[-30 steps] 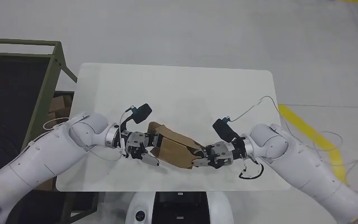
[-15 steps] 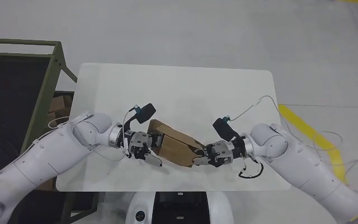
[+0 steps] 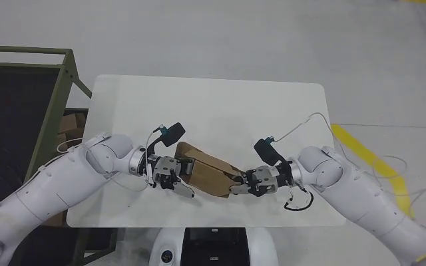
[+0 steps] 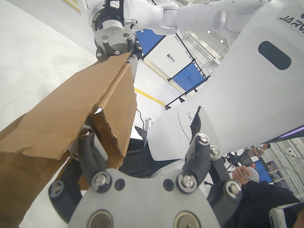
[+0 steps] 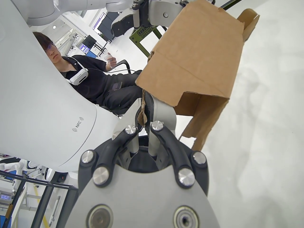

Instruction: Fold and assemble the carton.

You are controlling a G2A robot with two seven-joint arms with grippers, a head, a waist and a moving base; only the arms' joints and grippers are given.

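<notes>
Pushes left jaws, spread wide, closer into brown cardboard carton (image 3: 203, 171) than before; pinches its other end in closed right jaws over white table (image 3: 219, 106)

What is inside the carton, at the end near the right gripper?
In the right wrist view, the carton opens beside the right gripper, which pinches its flap. Bare brown inner wall is visible there; the deeper part is covered by its own panels.
</notes>
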